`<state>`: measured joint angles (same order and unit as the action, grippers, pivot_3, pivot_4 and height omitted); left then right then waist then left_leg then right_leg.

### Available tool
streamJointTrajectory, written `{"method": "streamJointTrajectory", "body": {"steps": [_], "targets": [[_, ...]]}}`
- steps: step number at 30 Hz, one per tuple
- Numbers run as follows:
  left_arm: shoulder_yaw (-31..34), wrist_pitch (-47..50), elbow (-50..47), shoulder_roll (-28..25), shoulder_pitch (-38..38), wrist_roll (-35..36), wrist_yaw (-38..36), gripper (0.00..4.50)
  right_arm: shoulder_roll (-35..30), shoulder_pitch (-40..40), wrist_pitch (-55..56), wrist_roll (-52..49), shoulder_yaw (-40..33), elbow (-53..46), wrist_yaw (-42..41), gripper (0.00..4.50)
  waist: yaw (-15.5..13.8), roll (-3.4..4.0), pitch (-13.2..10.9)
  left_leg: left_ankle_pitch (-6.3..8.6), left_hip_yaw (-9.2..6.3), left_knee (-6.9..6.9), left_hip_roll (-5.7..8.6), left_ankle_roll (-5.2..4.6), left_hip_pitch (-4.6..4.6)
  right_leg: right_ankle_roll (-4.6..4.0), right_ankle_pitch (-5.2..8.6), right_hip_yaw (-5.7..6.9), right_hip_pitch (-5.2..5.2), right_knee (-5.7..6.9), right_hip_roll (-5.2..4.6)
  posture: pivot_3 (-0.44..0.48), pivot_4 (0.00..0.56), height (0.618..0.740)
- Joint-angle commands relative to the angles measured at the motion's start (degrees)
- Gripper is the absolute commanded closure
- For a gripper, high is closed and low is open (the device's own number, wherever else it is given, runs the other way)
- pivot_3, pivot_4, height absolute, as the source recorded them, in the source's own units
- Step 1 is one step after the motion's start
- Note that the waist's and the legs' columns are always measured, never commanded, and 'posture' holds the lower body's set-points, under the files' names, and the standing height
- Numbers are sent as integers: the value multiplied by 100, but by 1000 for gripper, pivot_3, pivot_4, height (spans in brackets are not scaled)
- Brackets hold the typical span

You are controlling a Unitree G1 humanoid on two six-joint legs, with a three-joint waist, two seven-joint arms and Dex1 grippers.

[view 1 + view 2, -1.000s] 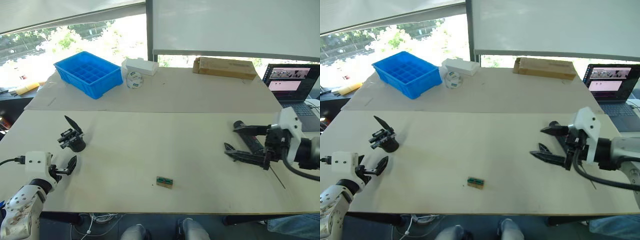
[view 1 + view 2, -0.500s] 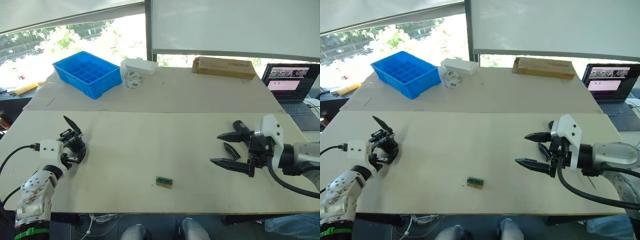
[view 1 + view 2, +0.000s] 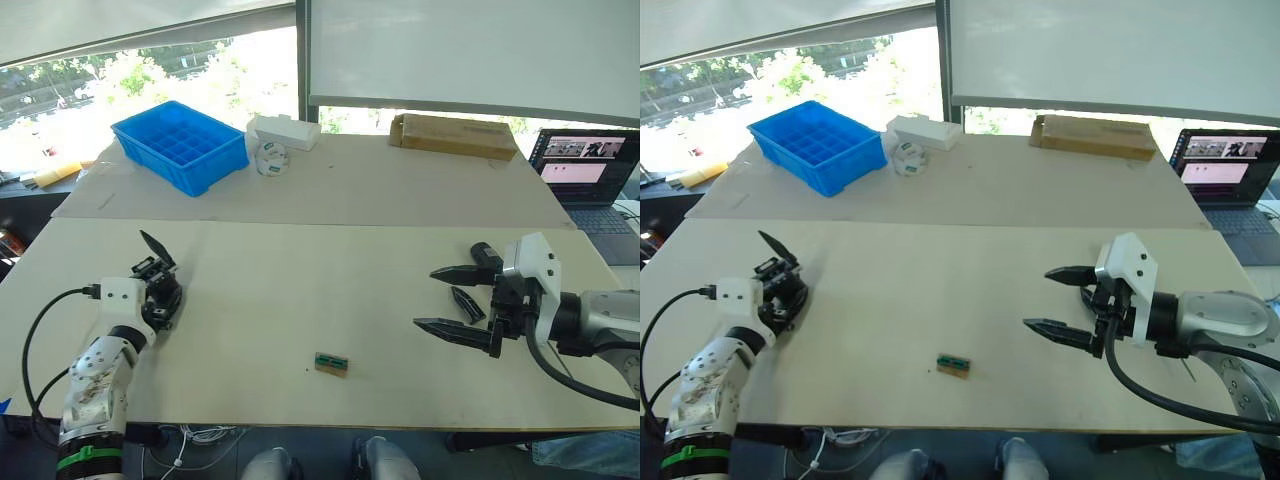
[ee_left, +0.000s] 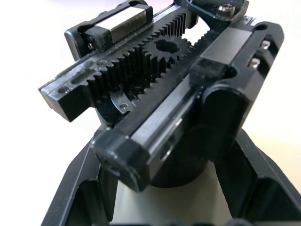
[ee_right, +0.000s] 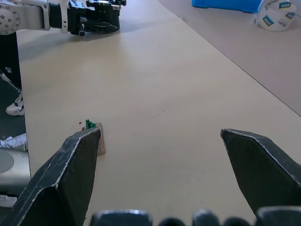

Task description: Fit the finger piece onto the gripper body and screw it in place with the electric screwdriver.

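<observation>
Left eye view: the pale wooden table (image 3: 330,260) carries the small black gripper body (image 3: 160,287), a squat cylinder with a blocky top and one pointed finger, near its left edge. The left gripper (image 3: 163,303) sits against this body, with its fingers to either side of the base. On the right, the right gripper (image 3: 440,298) hovers above the table with its two black fingers spread wide apart and nothing between them. The small black tapered finger piece (image 3: 464,303) lies on the table, seen between those fingers. The top end of the long black electric screwdriver (image 3: 484,255) shows just behind the upper finger. A small brown-and-green block (image 3: 330,363) lies near the front edge, between the two arms. At the far side stand a blue compartment tray (image 3: 182,146), a white box (image 3: 285,132), a roll of tape (image 3: 268,160), a flat cardboard box (image 3: 451,135) and an open laptop (image 3: 590,172).

Right eye view: same layout; the right gripper is released.

Left wrist view: the gripper body, with exposed rack teeth and a central gear, stands between the two fingers (image 4: 80,197); whether they press on its base cannot be told.

Right wrist view: the open fingers (image 5: 70,174) frame bare tabletop; the block lies beside one finger, and the left gripper with the gripper body stands far across the table.
</observation>
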<state>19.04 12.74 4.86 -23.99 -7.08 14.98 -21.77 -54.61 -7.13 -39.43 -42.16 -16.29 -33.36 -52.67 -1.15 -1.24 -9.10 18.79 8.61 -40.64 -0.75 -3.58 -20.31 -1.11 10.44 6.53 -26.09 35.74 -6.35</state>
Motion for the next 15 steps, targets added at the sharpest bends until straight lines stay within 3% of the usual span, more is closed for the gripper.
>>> {"method": "streamJointTrajectory", "body": {"steps": [1,7,15], "targets": [[-560,345,-1359,469,-69,-29,456,2188,28,34,-12,-161,-123,-250,76,0,-20,-4,-2,1,-6,-6,0,-1,-5,2,-1,6,1,0,-1,0,150,738],[-1332,976,-2001,1278,-282,-864,1648,2188,84,136,-24,-216,-52,-404,223,0,14,-24,-14,0,-21,-18,2,-1,-18,3,-4,19,3,-2,7,0,150,738],[-1822,401,-850,1780,-911,-1379,2054,2188,74,126,-63,-292,0,-453,337,0,32,-26,-15,-1,-26,-20,-1,-1,-17,-1,-6,21,5,0,16,0,150,738]]}}
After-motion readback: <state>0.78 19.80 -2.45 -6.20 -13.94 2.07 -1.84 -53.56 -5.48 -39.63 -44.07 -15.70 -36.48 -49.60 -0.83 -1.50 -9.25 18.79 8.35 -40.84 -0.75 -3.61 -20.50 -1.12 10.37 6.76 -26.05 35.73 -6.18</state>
